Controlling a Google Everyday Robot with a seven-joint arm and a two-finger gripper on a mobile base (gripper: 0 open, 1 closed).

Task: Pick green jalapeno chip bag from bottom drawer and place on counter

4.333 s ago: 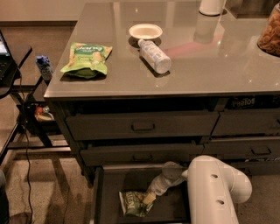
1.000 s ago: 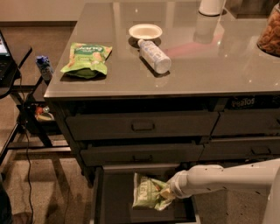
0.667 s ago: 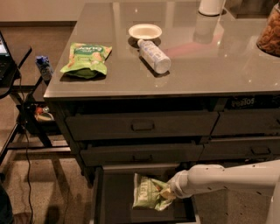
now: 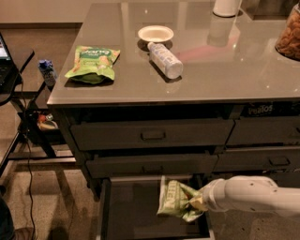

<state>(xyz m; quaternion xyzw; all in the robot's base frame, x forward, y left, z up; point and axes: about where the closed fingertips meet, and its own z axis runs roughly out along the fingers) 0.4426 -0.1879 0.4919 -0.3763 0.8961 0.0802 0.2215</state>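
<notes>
The green jalapeno chip bag (image 4: 174,200) is a crinkled olive-green bag with pale lettering. My gripper (image 4: 197,204) is shut on its right edge and holds it lifted over the open bottom drawer (image 4: 126,213), near the drawer's right side. My white arm (image 4: 253,194) reaches in from the right. The counter (image 4: 225,61) is the glossy grey top of the cabinet above.
On the counter lie a brighter green bag (image 4: 93,62), a white bowl (image 4: 155,33), a lying bottle (image 4: 165,60), a white container (image 4: 226,7) and a snack jar (image 4: 288,38). Two shut handled drawers (image 4: 152,135) sit above. A black side desk (image 4: 14,70) stands left.
Since the earliest frame my arm has swung to reach from the right and lifted the bag off the drawer floor. Over the last second the bag has moved up and to the right.
</notes>
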